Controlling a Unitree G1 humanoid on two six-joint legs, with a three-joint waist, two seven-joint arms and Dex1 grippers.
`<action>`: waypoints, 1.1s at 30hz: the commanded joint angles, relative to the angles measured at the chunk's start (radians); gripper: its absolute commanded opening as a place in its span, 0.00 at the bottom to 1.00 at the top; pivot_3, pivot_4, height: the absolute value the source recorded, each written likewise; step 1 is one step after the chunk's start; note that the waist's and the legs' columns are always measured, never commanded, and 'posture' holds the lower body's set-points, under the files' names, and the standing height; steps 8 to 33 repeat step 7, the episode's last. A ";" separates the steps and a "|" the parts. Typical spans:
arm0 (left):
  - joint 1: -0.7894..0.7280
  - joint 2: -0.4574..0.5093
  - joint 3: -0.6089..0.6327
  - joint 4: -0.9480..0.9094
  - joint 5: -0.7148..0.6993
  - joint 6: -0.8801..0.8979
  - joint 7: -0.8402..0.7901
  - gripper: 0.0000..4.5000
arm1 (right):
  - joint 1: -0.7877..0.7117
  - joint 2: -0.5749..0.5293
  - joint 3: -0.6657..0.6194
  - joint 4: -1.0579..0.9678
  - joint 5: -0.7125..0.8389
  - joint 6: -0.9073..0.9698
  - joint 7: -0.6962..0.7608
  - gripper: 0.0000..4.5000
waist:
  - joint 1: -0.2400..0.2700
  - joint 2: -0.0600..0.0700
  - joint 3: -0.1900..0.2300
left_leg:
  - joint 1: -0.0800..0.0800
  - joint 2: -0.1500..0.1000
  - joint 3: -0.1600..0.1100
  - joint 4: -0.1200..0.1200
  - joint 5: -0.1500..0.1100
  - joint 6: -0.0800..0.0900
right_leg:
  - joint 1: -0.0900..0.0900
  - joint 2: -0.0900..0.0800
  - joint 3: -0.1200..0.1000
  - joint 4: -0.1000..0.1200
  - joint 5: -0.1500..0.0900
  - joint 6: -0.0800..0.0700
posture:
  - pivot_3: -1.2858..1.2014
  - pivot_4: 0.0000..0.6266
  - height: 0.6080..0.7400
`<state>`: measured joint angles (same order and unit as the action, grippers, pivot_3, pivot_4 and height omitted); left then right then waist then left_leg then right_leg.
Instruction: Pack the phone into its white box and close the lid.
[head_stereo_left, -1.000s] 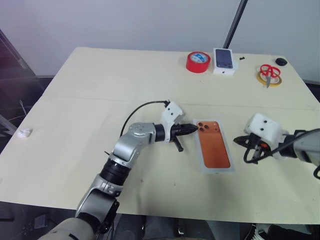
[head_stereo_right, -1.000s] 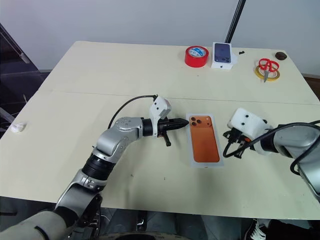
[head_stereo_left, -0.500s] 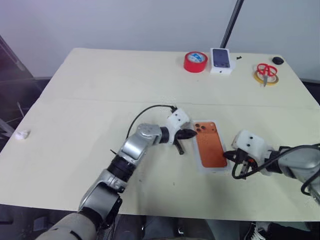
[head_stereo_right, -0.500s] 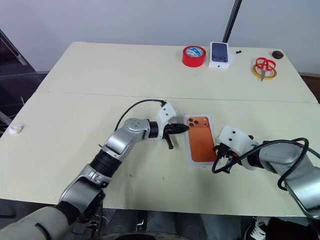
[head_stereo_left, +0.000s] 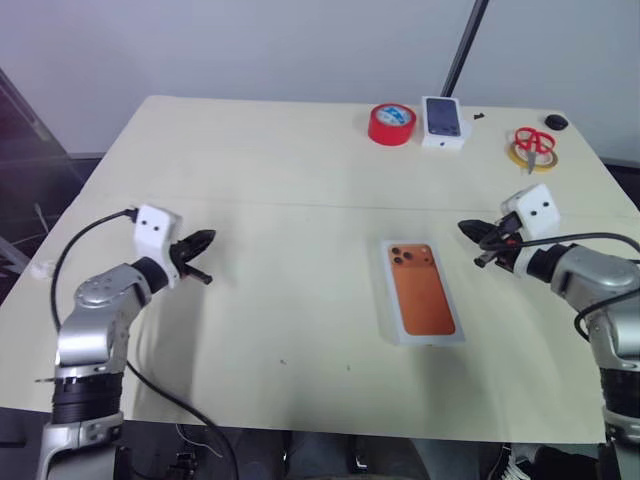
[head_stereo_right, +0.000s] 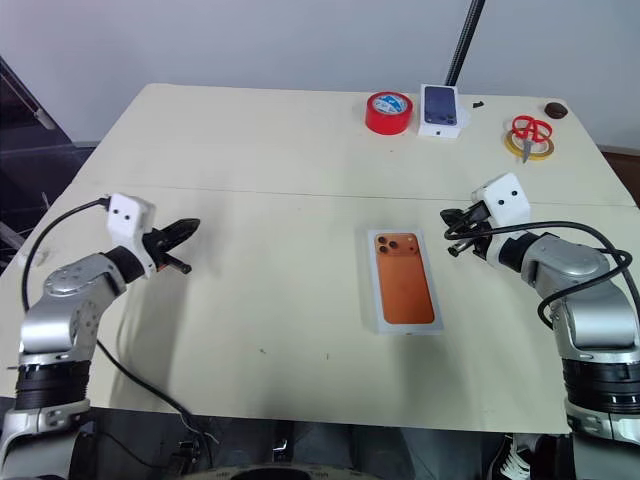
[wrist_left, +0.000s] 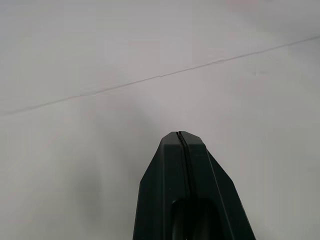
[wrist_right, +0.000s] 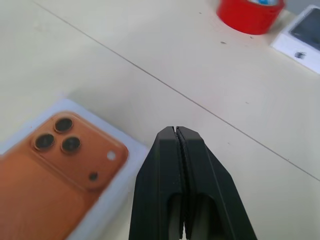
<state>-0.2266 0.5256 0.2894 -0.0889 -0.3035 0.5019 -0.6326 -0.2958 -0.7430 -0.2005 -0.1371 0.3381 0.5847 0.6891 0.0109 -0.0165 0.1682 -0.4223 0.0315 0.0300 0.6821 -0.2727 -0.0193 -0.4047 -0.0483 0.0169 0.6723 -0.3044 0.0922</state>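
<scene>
Lid (head_stereo_left: 422, 306), white with the life-size orange phone print facing up, lying flat on the near middle of the table (head_stereo_left: 250, 170), long side running away from the robot, printed camera square at the far end. Sitting closed over whatever is beneath; box and phone themselves hidden, so cannot tell more about them. Untouched by either pincer, with bare tabletop all round.

Left gripper (head_stereo_left: 203, 240) out at the table's left side, well apart from the lid, fingers pressed fully together with nothing between them, hanging just over bare tabletop and pointing toward the middle. Seen from the left wrist as one black wedge with only a hairline seam down the centre, a table seam crossing beyond it.

Right gripper (head_stereo_left: 472, 229) at the right side, a little farther back than the lid's far end and near its far right corner without touching. Also squeezed shut and empty, tips aimed toward the middle; from the right wrist, closed fingers (wrist_right: 200, 180) poised to the right of the lid's printed lenses.

Farther back, near the far edge: red tape roll (head_stereo_left: 396, 124), then just beside it a small white box with a dark phone picture (head_stereo_left: 446, 122). Off to the right, red-handled scissors (head_stereo_left: 535, 143) resting on a yellow ring (head_stereo_left: 537, 158), and a small dark round object (head_stereo_left: 557, 122) at the far right corner.
</scene>
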 joint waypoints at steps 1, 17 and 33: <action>0.025 0.009 0.035 -0.055 -0.025 -0.004 0.026 0.00 | -0.006 0.007 0.009 0.010 0.001 -0.049 0.026 0.01 | 0.001 0.000 0.000 | 0.000 0.000 0.000 0.000 0.000 0.000 | 0.000 0.000 0.000 0.000 0.000 0.000 | 0.52 0.24 0.84; 0.045 -0.001 0.008 -0.086 -0.033 -0.001 0.048 0.00 | -0.014 0.018 0.035 0.023 -0.003 -0.075 0.041 0.01 | -0.001 0.000 0.000 | 0.000 0.000 0.000 0.000 0.000 0.000 | 0.000 0.000 0.000 0.000 0.000 0.000 | 0.52 0.24 0.84; 0.045 -0.001 0.008 -0.086 -0.033 -0.001 0.048 0.00 | -0.014 0.018 0.035 0.023 -0.003 -0.075 0.041 0.01 | -0.001 0.000 0.000 | 0.000 0.000 0.000 0.000 0.000 0.000 | 0.000 0.000 0.000 0.000 0.000 0.000 | 0.52 0.24 0.84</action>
